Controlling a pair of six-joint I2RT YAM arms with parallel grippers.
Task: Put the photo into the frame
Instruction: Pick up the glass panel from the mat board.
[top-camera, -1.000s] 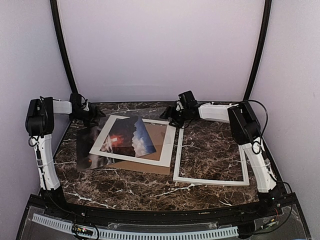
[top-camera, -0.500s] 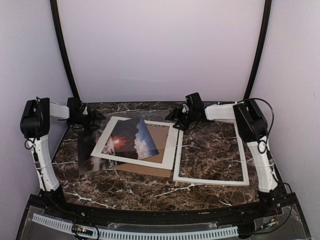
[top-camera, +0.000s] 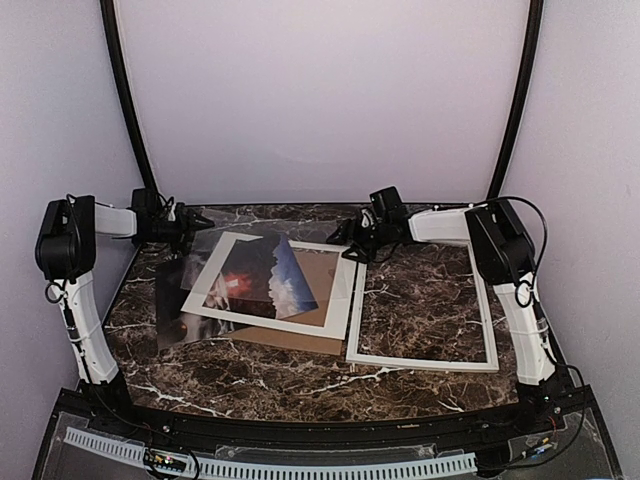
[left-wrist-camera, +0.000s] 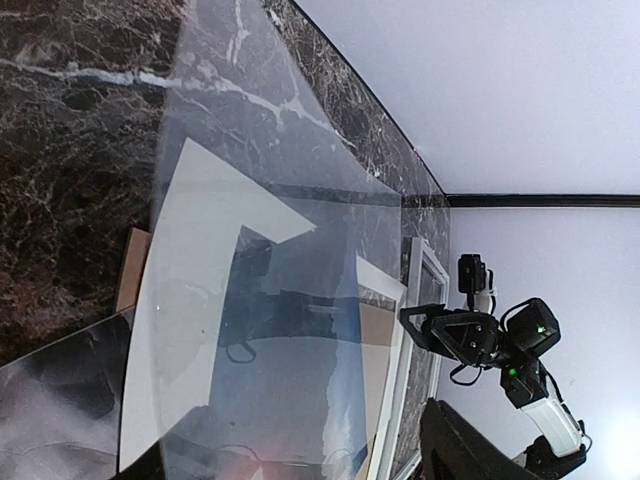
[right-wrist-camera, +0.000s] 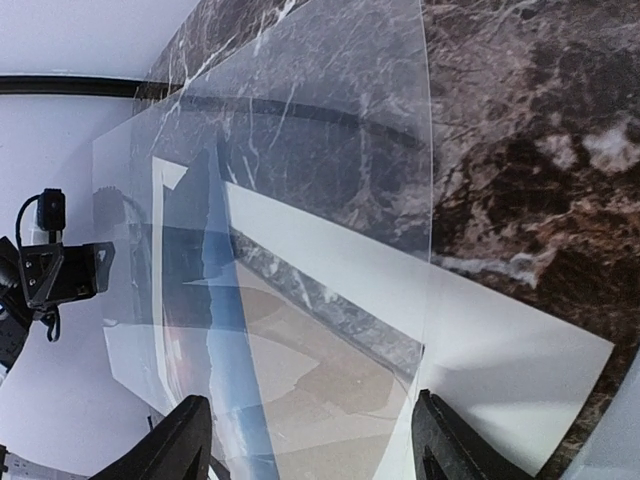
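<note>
Marble bench (top-camera: 300, 385) is carrying the photo (top-camera: 262, 278), lying askew on the mat (top-camera: 260, 318) toward the left edge, under a bowed sheet (left-wrist-camera: 280, 180). Slipping, that sheet risks dragging the photo. By the right edge the frame (top-camera: 420, 362) is sitting empty. Meanwhile the right tool (right-wrist-camera: 312, 428) is gaping at the sheet's edge; the left tool (top-camera: 190, 222) is gaping too.

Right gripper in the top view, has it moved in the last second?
Yes. The right gripper has shifted slightly right, staying near the mat's far corner and the frame's far-left corner.
</note>
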